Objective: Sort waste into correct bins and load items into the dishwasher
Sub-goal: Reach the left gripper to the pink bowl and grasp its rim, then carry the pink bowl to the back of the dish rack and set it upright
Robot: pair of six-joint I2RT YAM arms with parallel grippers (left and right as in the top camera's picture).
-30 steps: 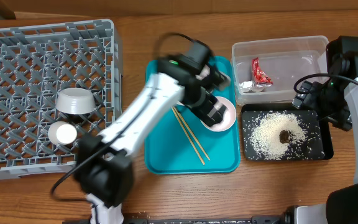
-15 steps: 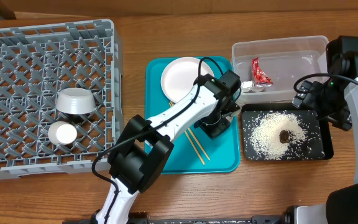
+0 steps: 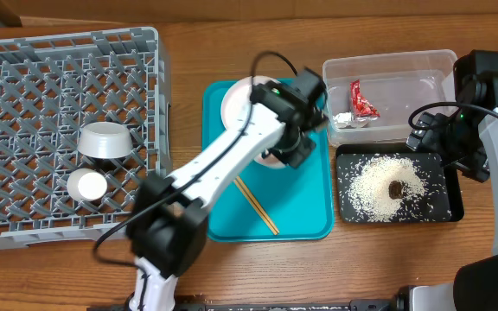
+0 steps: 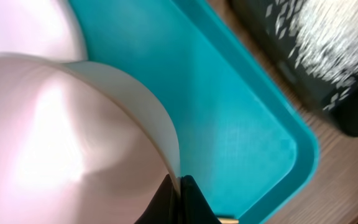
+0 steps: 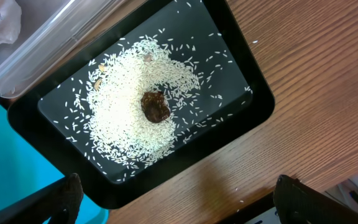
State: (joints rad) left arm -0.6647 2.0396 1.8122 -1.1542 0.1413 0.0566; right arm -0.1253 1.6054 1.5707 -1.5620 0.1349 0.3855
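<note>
1 left arm (image 3: 223,164) stretches across the teal tray (image 3: 309,207), gripper (image 4: 179,188) clamping the small plate (image 4: 73,137) by its rim.

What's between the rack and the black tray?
Overhead: the teal tray with chopsticks and a big plate; the left tool holds a small plate over it.

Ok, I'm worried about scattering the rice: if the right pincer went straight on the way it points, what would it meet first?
Probably the black tray, near its rim beside the rice. The right pincer is open above it, though depth is unclear.
</note>
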